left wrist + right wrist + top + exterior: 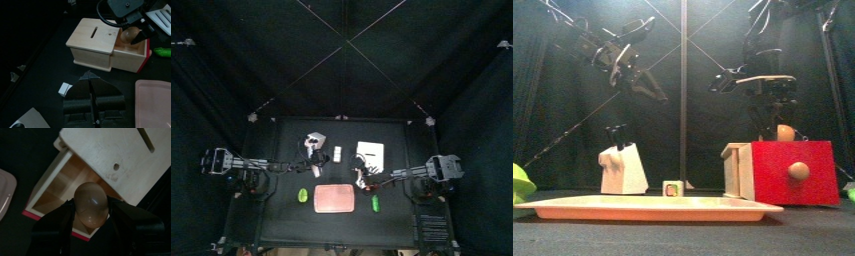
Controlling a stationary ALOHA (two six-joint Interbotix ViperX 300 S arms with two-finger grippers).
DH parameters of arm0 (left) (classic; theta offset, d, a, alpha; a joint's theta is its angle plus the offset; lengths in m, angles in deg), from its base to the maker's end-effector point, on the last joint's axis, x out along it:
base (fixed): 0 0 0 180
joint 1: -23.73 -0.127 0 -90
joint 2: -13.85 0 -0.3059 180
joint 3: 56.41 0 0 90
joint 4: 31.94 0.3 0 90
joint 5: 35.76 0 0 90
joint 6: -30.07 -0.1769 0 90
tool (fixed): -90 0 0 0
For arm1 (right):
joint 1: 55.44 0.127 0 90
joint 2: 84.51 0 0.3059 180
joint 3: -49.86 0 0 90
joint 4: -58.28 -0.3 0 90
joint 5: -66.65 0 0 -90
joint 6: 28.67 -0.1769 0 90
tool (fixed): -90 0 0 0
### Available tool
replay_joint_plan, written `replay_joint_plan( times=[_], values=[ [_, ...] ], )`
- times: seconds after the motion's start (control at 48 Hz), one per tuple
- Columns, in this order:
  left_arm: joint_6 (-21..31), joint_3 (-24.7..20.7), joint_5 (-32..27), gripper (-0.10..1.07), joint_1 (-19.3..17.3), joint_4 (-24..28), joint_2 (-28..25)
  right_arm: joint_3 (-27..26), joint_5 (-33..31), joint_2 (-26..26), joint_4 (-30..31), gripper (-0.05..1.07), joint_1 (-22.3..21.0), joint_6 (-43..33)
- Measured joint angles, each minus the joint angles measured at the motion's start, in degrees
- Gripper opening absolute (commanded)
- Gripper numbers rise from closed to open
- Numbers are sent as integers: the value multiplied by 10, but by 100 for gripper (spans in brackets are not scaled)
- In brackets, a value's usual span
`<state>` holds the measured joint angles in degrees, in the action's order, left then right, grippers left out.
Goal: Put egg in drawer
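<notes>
Smooth tan egg (91,203) held in right gripper (93,220) over pale wooden drawer (63,183), left gripper (94,92) narrow.

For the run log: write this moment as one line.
right gripper: holds egg over open drawer | left gripper: shut, idle beside box | egg: not released

From my seat the drawer (100,42) reads as pale unfinished wood, matt, with a faint grain on its cream top — the pulled-out sliding part (63,188) shows bare light wood inside and a red front (796,172) with a rough, mottled look. The egg (92,203) looks smooth and slightly glossy, tan-brown, catching a soft highlight. The right gripper (93,220) is matt black plastic. The board (653,208) looks like smooth pinkish plastic with a dull sheen. The table (40,65) is flat black — no shine.
</notes>
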<state>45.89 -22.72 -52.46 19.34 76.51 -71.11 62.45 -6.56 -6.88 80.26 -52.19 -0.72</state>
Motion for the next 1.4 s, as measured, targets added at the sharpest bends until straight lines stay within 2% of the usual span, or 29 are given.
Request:
replay_joint_plan(
  times=[0.271, 0.583, 1.396],
  values=[
    [0, 0, 0, 9, 0, 0, 0, -11, -17, -24, 6, 76, 0, 1],
    [0, -1, 0, 9, 0, 1, 0, -14, -26, -36, 4, 94, 0, 4],
    [0, 0, 0, 9, 0, 0, 0, -29, -29, -45, -8, 94, 1, 7]
  ],
)
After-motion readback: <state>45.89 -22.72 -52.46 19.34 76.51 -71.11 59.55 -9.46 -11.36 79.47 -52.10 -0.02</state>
